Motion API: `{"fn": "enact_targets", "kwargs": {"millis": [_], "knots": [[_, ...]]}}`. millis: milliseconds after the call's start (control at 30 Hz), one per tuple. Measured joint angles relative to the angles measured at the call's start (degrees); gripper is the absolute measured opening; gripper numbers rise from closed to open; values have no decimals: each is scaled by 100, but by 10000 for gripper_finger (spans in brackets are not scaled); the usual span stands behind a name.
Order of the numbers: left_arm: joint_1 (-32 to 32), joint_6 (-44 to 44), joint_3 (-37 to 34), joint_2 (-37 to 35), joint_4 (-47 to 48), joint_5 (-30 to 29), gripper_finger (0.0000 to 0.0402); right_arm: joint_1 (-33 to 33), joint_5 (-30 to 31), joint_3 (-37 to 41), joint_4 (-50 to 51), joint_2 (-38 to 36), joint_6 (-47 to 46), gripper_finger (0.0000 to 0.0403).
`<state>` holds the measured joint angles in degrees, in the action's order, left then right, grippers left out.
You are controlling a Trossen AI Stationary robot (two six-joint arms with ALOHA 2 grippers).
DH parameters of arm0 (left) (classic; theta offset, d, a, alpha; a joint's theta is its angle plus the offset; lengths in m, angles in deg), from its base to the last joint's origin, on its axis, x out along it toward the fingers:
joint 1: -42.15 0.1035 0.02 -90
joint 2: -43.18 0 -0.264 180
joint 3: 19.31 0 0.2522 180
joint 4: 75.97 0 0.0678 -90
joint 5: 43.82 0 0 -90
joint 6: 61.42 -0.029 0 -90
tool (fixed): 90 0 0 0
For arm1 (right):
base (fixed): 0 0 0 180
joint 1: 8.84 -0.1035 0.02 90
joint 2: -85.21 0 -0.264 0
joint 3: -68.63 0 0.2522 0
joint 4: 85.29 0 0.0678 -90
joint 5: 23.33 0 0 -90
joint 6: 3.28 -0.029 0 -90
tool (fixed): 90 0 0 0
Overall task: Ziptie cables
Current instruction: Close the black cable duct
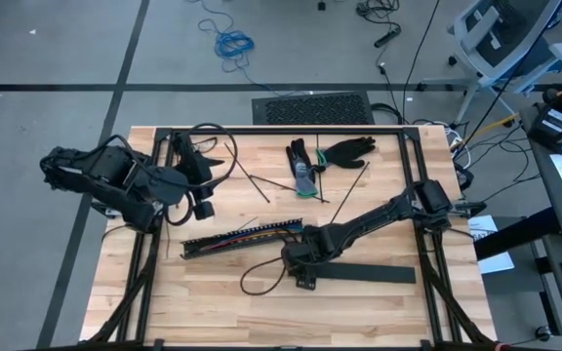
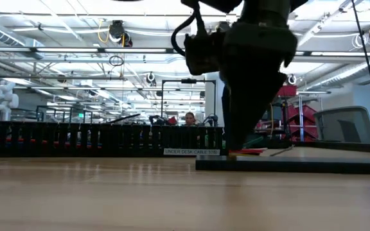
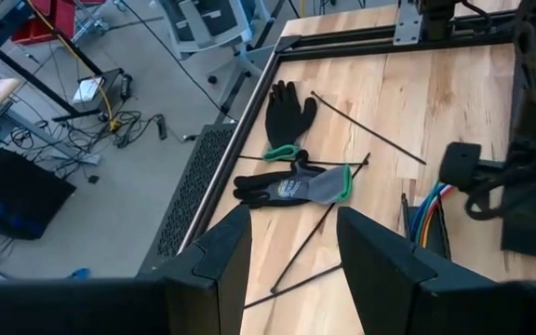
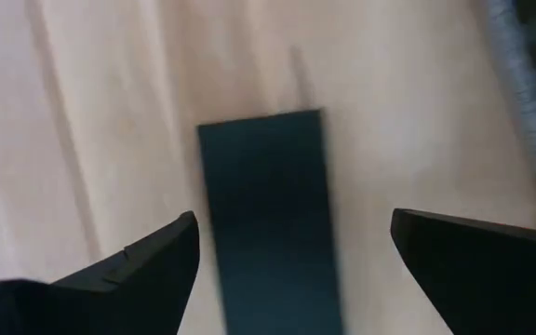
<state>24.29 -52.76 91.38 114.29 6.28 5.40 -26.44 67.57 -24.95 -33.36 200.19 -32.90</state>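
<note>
The cables (image 1: 247, 234) are coloured wires lying along a long black slotted rail (image 1: 213, 242) at the table's middle; their ends (image 3: 426, 212) show in the left wrist view. Several thin dark zipties (image 1: 344, 185) (image 3: 366, 128) lie loose on the wood beyond the rail. My right gripper (image 4: 291, 228) (image 1: 305, 271) points down, open, its fingers standing either side of the left end of a flat black strip (image 4: 268, 214) without touching it. My left gripper (image 3: 291, 242) (image 1: 195, 180) hangs open and empty above the table's left side.
The flat black strip (image 1: 364, 275) lies near the front edge, right of centre. A black glove and a grey and black one lie at the far middle. A loop (image 1: 261, 278) of my right arm's own cable hangs in front of the rail. A black frame (image 1: 261, 130) edges the tabletop.
</note>
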Motion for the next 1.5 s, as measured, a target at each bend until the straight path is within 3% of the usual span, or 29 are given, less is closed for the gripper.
{"fn": "enact_targets", "kwargs": {"millis": [400,667,1233,1500], "knots": [[0,-3,0,0,15,0,157,-124,-63,-24,-3,299,-254,345],[0,-4,-2,0,17,0,157,-125,-120,-23,237,314,153,342],[0,-9,-2,0,17,0,157,-118,-164,-12,286,323,161,244],[0,-9,-2,0,19,0,157,-118,-207,-8,284,321,163,235]]}}
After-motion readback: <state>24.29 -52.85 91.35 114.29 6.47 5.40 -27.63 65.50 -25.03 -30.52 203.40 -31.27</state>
